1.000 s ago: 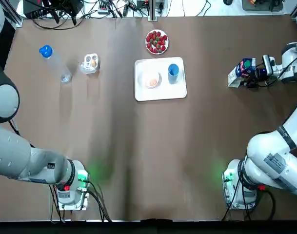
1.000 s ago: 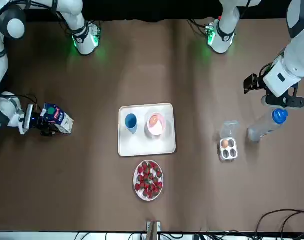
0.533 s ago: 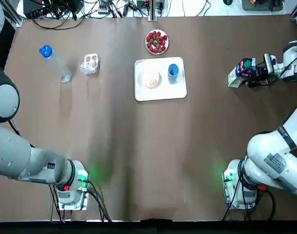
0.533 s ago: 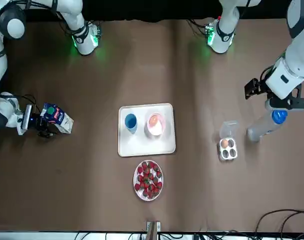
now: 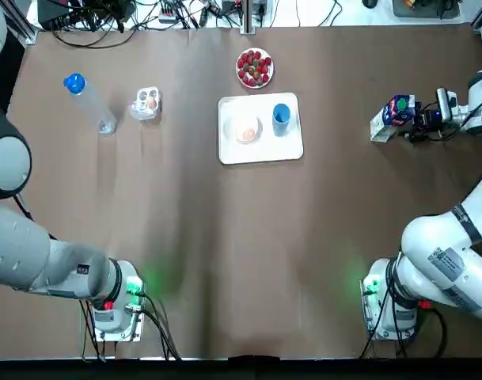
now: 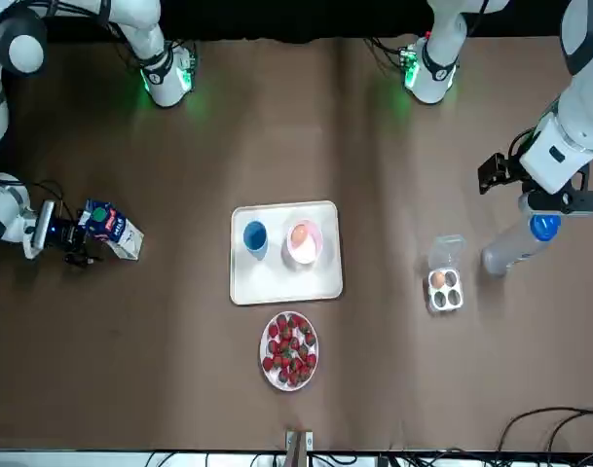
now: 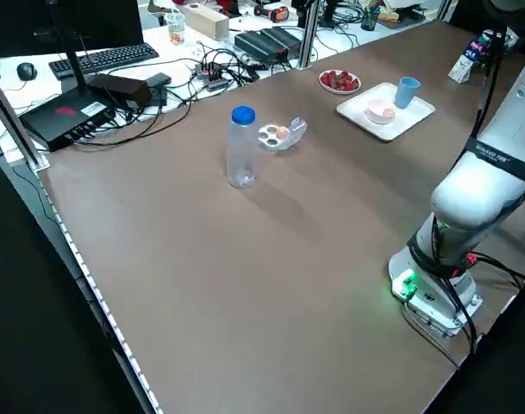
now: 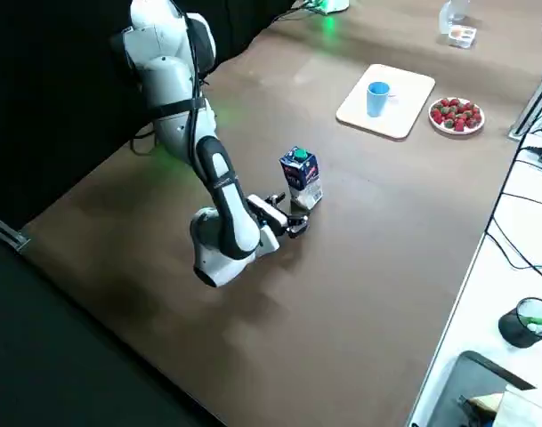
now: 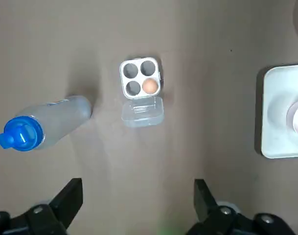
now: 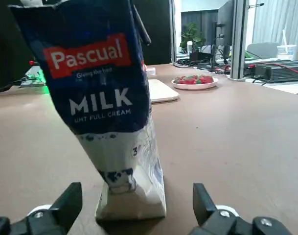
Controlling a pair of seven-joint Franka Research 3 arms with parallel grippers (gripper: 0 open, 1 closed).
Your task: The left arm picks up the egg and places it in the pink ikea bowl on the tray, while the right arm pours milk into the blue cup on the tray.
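- Top view, far left: a clear plastic bottle with a blue cap stands off toward one finger of the left gripper. The gripper hovers high over the table with its jaws released wide, holding nothing.
- A clear four-cell egg carton sits ahead of those jaws, about centred between them. Its lid is open and a spare brown egg sits in one cell.
- On the white rectangular tray, the small pink bowl already holds a pale egg, so the egg step looks done. The blue plastic cup stands just beside the bowl. I can't tell what is in it.
- The blue-and-white milk carton stands upright on the table, well apart from the tray. It is just ahead of the right gripper, centred on the gap. The jaws are spread and not touching the carton.
- My read: the milk step is the one in hand. Next move: draw back from the carton with the jaws open, leaving it standing where it is. The carton walls look soft.
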